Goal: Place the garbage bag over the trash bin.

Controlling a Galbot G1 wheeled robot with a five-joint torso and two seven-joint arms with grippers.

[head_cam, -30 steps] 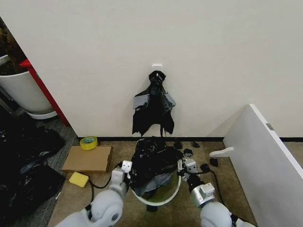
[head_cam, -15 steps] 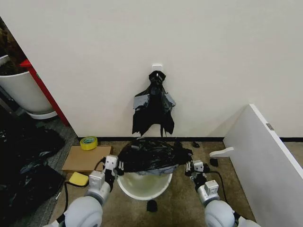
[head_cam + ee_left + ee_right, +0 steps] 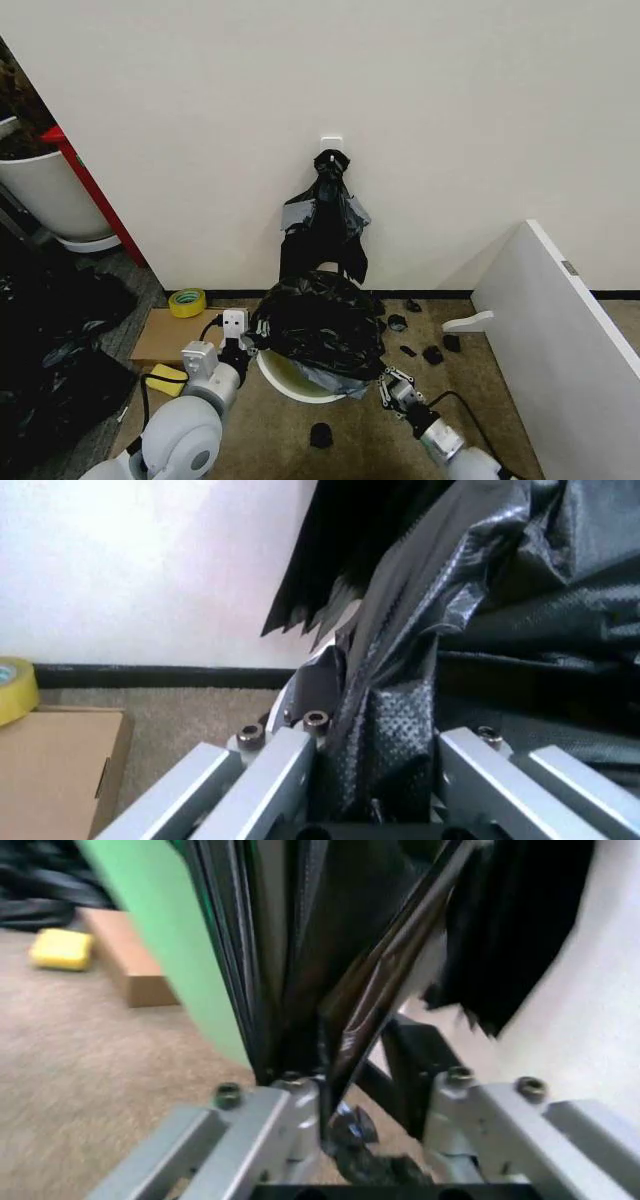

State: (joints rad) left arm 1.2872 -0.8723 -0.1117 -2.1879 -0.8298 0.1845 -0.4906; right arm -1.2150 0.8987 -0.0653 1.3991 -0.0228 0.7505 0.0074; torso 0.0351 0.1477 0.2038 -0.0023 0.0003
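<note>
At bin (image 3: 285, 375) sides, left gripper gripping bag (image 3: 320, 320), right one opening.

A bunch of black bags (image 3: 325, 225) hangs by its knotted top from a white wall hook (image 3: 331, 141). On the carpet below, small black scraps (image 3: 420, 340) lie scattered near the skirting. A flat cardboard box (image 3: 172, 335) lies to the left, with a roll of yellow tape (image 3: 187, 302) at its far edge and a yellow sponge (image 3: 164, 379) at its near corner. A white board (image 3: 555, 350) leans at right. A white tub (image 3: 45, 195) with a red post (image 3: 90, 190) stands far left.
</note>
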